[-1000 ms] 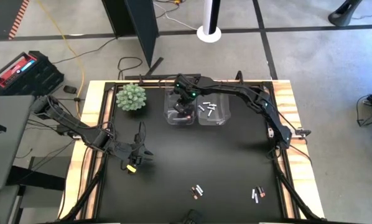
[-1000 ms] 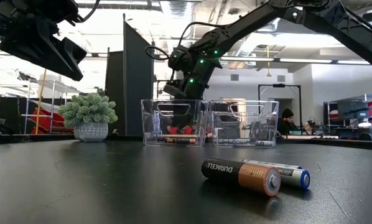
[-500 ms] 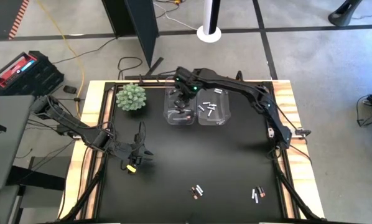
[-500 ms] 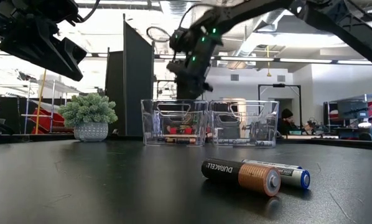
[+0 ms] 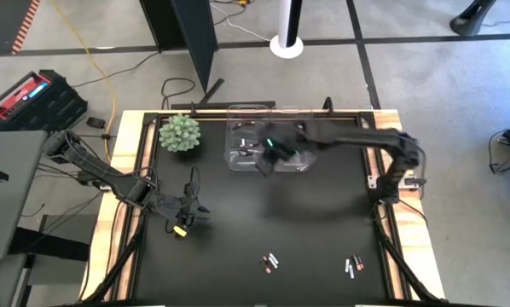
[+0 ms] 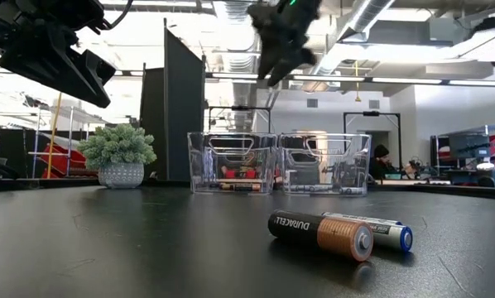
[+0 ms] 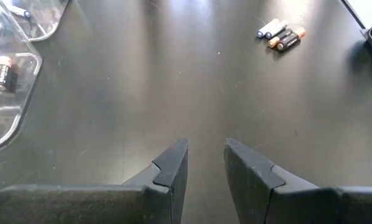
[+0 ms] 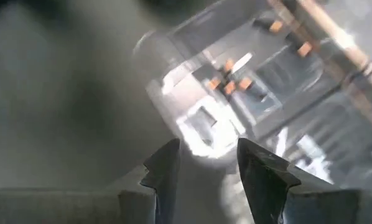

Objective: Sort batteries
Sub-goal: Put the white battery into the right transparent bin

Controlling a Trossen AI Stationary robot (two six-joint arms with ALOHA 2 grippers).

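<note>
Batteries [image 5: 271,262] lie in two small clusters near the table's front edge, others already sorted into the two clear bins [image 5: 246,147] at the back. We see our right gripper [image 5: 265,162] empty, fingers apart, above the bins' front edge, likely bound for another cell; our left gripper [image 5: 185,222] waits empty, narrowly parted, over the table's left side.

clear glossy plastic bins [image 6: 231,161]; smooth black tabletop [image 5: 263,213], wood-edged.
</note>
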